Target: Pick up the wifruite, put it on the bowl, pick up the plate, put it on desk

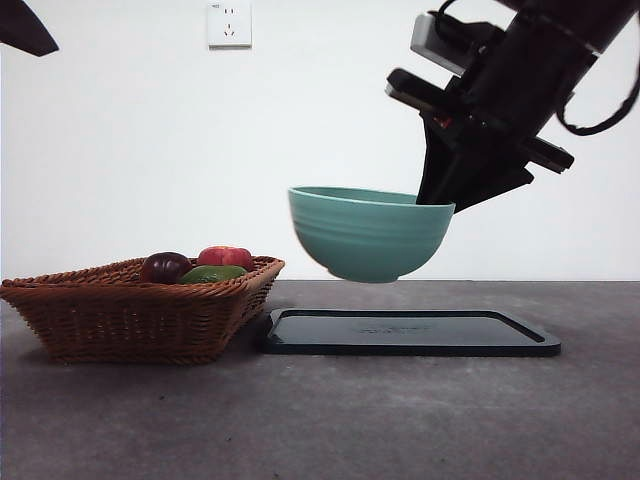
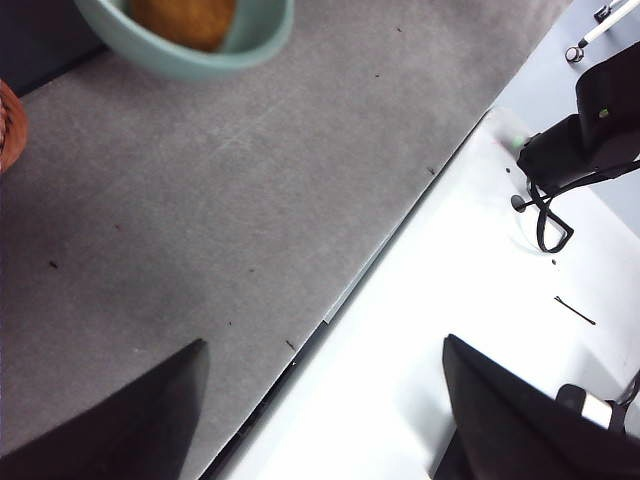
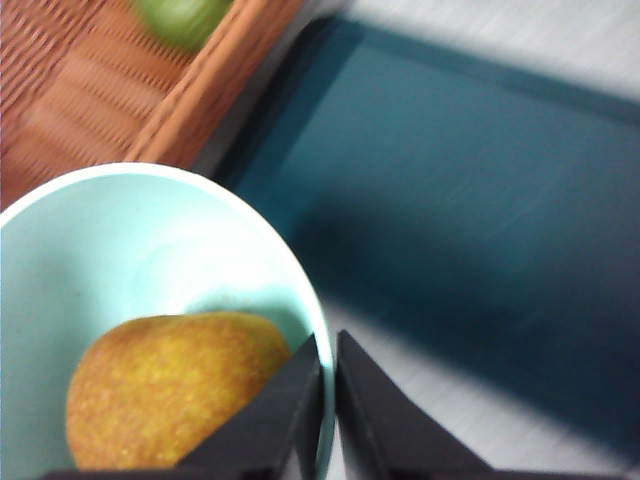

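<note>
Low front view (wrists overhead)

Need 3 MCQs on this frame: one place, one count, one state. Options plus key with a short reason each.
1. Where is the bowl?
A. Resting in the basket
B. In the air above the black tray
C. Standing on the desk

2. How many fruits show above the basket rim in the front view?
A. Three
B. One
C. Five

3. How does the right tool stand?
A. Wide open, far from the bowl
B. Shut on a red apple
C. Shut on the bowl's rim

Key:
1 B: a gap shows under the bowl, over the tray.
2 A: dark purple, red and green.
3 C: the jaws pinch the rim, the wifruite beside them.
</note>
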Tool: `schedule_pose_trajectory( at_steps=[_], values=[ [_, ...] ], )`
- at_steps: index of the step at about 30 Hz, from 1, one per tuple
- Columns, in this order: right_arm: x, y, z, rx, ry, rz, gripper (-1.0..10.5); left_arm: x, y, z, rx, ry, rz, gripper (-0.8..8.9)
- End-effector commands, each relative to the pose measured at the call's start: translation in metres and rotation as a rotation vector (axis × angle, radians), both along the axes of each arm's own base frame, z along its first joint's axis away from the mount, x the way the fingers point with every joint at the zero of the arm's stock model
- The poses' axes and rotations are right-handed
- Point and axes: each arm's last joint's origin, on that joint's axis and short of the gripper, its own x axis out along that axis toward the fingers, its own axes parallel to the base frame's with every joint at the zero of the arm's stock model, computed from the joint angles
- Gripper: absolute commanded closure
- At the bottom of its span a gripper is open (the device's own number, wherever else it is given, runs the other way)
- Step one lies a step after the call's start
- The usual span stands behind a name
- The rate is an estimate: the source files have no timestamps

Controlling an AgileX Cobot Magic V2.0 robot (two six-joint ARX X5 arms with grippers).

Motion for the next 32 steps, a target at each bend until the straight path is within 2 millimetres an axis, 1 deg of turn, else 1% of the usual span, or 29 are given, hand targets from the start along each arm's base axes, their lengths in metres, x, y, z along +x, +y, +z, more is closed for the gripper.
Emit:
schedule_pose_trajectory(
  at_steps=[1,8,15,21,32],
  values=[
    [0.018,0.001,-0.002,-0.026,-0.01,-0.002,9.4,0.0,-0.002,0.003,-0.01,-0.012,-0.016,4.39],
    [0.057,-0.004,-0.013,-0.051,0.011,-0.048,9.4,0.0,-0.002,0.003,-0.01,-0.012,-0.016,4.39],
    [0.082,-0.003,-0.03,-0.074,0.043,-0.052,9.4,0.0,-0.002,0.003,-0.01,-0.012,-0.016,4.39],
    [0.09,-0.003,-0.046,-0.091,0.062,-0.051,9.4,0.0,-0.001,0.003,-0.01,-0.011,-0.016,4.39],
    [0.09,-0.003,-0.047,-0.091,0.058,-0.049,9.3,0.0,-0.001,0.003,-0.01,-0.011,-0.016,4.39]
  ],
)
